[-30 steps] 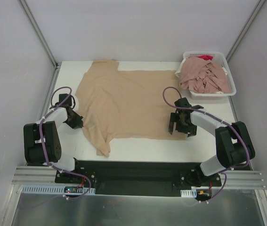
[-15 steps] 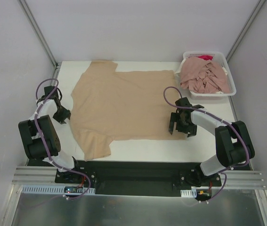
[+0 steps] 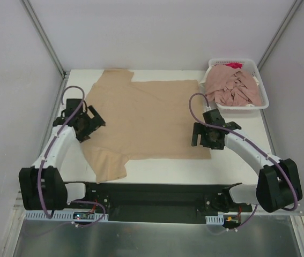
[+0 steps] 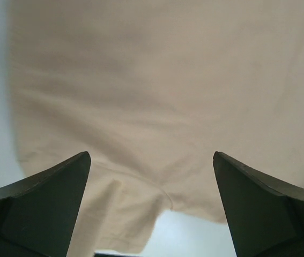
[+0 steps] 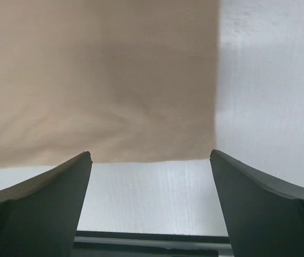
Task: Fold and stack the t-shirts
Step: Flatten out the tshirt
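The tan t-shirt (image 3: 146, 118) lay spread across the middle of the top view, with the pink t-shirts (image 3: 232, 88) heaped in the basket (image 3: 264, 100) at upper right. The left gripper (image 3: 93, 124), over its left edge, and the right gripper (image 3: 202, 140), over its lower-right corner, had jaws spread wide, holding nothing. An uneven pinch there could drag the thin cloth into wrinkles and skew the fold.

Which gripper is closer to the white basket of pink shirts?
Right. The right gripper hovers at the near right corner of the tan shirt, just in front of the basket; the left gripper is far off, over the shirt's left edge.
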